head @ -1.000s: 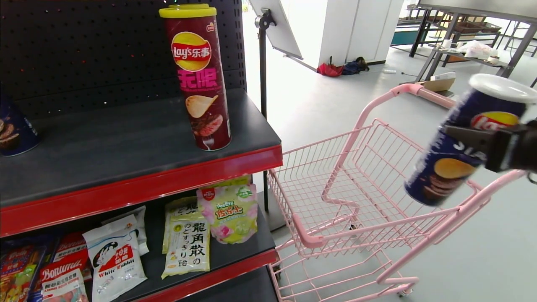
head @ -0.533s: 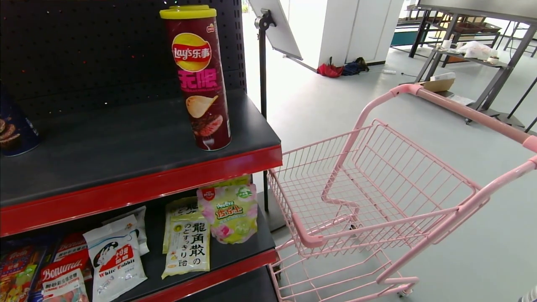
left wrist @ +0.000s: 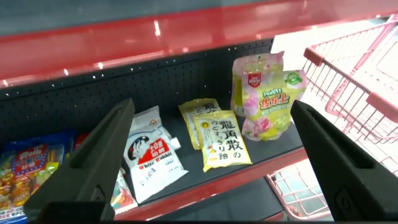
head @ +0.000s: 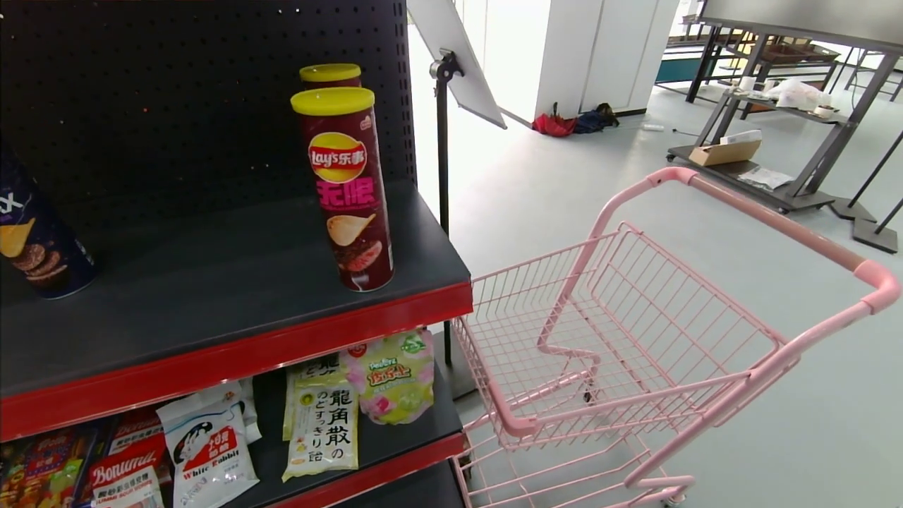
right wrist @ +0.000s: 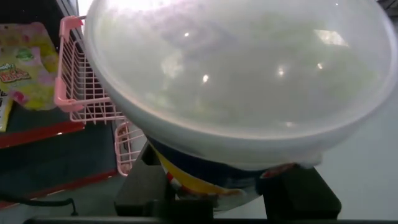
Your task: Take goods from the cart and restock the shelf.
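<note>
I see a pink cart (head: 776,219), a yellow-lidded maroon can (head: 350,190), a black shelf (head: 211,282) edged red, and a white-lidded navy can (right wrist: 236,81).

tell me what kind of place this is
Likely a mock shop in a workroom: a red-edged shelf stocked with chip cans and snack bags, a pink shopping cart, metal workbenches behind.

Cart (head: 769,220) right of shelf (head: 211,282)
</note>
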Robot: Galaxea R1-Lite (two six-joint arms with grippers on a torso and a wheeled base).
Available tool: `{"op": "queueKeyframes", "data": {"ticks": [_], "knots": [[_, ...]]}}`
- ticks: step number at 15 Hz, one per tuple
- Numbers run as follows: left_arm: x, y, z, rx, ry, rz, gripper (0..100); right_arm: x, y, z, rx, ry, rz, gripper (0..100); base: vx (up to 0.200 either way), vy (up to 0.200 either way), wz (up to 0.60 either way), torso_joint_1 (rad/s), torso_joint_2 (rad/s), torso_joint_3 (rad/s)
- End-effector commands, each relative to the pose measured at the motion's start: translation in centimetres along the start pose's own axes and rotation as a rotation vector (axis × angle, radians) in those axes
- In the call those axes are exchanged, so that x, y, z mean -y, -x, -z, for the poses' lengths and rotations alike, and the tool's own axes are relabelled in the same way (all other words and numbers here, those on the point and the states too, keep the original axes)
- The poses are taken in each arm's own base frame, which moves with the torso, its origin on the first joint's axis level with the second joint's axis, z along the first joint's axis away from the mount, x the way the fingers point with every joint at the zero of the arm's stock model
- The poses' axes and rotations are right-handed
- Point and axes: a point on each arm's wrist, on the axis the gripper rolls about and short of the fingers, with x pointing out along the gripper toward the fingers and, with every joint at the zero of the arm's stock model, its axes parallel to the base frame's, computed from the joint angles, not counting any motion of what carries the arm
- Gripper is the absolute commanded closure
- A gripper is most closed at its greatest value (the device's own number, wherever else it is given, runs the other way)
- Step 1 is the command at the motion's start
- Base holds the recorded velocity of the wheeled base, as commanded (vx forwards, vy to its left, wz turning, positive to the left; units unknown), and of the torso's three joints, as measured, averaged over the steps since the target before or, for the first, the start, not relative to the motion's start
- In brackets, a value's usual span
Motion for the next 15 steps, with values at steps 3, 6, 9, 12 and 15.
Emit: {"op": "queueKeyframes", "data": {"ticks": [3,6,9,12,15], "knots": [[0.0,-0.01,0.0,-0.001,0.0,0.0,0,-0.03,-0.26,-0.05,-0.013,0.002,-0.002,100,0.0,0.0,0.0,0.217,-0.59,-0.374],[0.0,-0.01,0.0,-0.001,0.0,0.0,0,-0.11,-0.5,0.37,-0.03,0.005,-0.004,100,0.0,0.0,0.0,0.217,-0.56,-0.334],[0.0,-0.01,0.0,-0.001,0.0,0.0,0,-0.15,-0.65,0.56,-0.039,0.011,-0.009,100,0.0,0.0,0.0,0.168,-0.41,-0.246],[0.0,-0.01,0.0,-0.001,0.0,-0.002,0,-0.18,-0.62,0.58,-0.037,0.011,-0.026,100,0.0,0.0,0.0,0.159,-0.37,-0.217],[0.0,-0.01,0.0,-0.001,0.0,0.0,0,-0.19,-0.68,0.56,-0.04,0.025,-0.028,100,0.0,0.0,0.0,0.157,-0.37,-0.207]]}}
